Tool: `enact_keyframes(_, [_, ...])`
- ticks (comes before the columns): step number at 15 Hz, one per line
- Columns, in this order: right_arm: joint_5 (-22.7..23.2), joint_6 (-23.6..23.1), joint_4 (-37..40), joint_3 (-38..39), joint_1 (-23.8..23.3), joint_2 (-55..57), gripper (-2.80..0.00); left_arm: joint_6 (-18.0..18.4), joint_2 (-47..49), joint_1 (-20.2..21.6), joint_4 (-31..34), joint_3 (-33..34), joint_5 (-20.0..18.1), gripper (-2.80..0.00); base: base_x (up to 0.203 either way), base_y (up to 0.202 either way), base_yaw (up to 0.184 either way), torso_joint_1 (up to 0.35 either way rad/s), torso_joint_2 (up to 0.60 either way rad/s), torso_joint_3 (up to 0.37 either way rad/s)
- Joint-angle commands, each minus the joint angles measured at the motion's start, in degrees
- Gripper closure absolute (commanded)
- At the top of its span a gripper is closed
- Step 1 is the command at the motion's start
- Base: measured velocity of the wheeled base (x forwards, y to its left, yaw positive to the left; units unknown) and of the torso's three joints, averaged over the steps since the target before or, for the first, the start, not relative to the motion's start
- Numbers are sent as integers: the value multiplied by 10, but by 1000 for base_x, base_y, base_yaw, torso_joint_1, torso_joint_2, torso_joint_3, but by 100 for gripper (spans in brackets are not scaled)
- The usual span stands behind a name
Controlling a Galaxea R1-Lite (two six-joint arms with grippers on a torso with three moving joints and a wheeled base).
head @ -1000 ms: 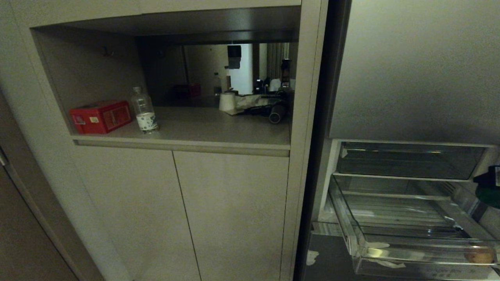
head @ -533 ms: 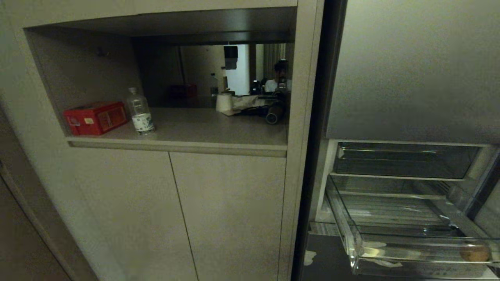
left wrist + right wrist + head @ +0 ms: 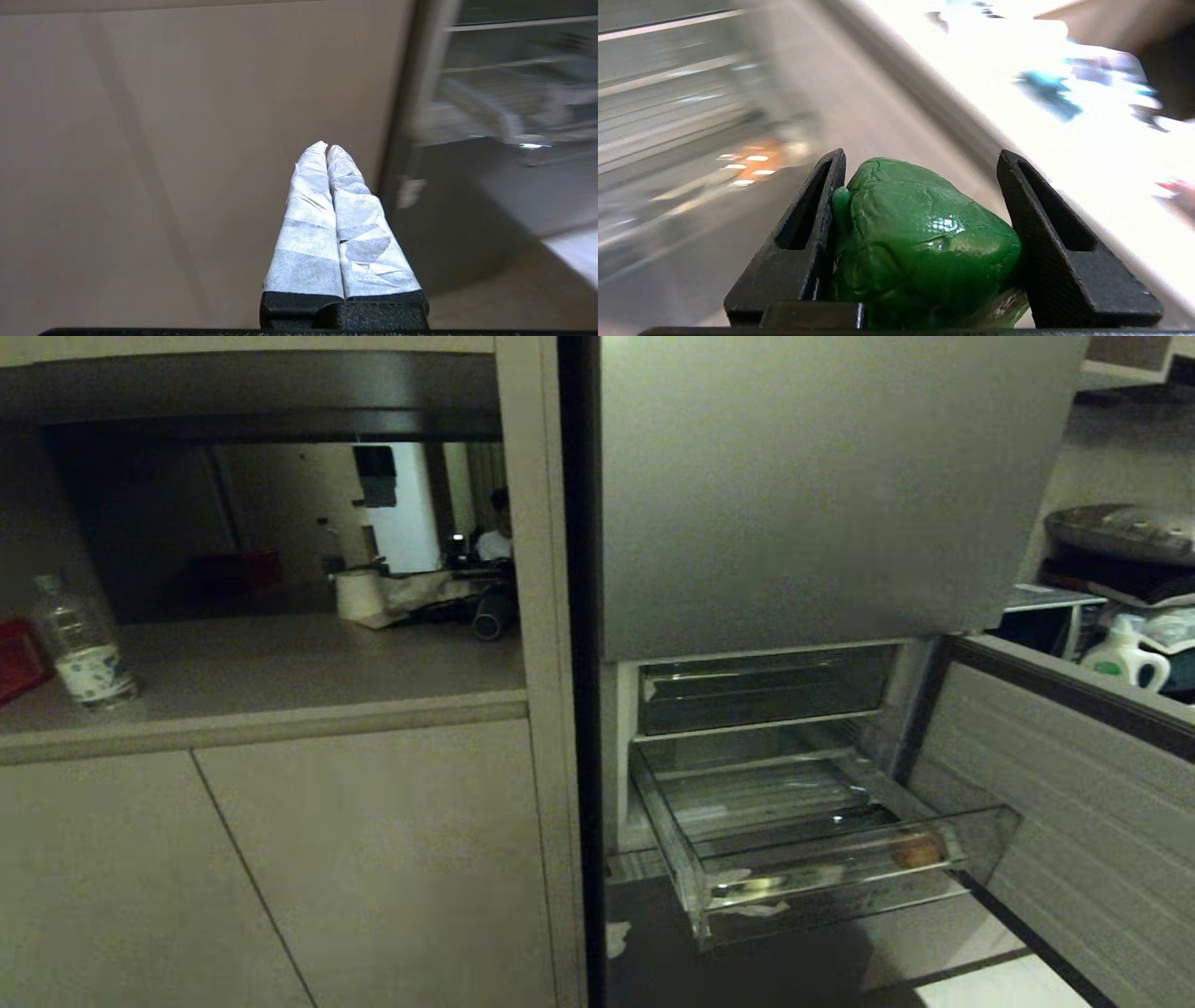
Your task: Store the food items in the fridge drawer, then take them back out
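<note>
Right gripper (image 3: 920, 158), black with two wedge-shaped fingers, seen only in its own wrist view: jaws spread wide and clamped on either side of a glossy, wrinkled dark green rounded food item (image 3: 920, 242). Background there smeared with blur. Left gripper (image 3: 327, 148), fingers wrapped in white tape and pressed flat together, holding nothing, aimed at a plain beige cabinet door (image 3: 187, 140). Neither arm visible from the head. Shown there: wide transparent plastic fridge drawer (image 3: 822, 887) pulled out, white tape scraps at its front corner, small tan-brown rounded item (image 3: 917, 849) lying inside near the front right. Clear water bottle (image 3: 82, 644) on the counter, label print too small to read.
</note>
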Motion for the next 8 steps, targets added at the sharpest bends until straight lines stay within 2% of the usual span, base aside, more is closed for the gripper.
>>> enact_keyframes(1, [-12, -1, -1, 0, -1, -42, 0, 0, 0, 0, 0, 1, 0, 0, 0, 7, -176, -1, 2, -4])
enact_keyframes(5, [-41, 0, -10, -13, -13, -61, 0, 0, 1, 0, 0, 0, 0, 0, -2, 10, -177, 3, 4, 3])
enact_keyframes(8, [-42, 0, -35, -14, -65, -59, 0, 0, 1, 0, 0, 0, 0, 0, 1, 8, -175, 2, 5, 2])
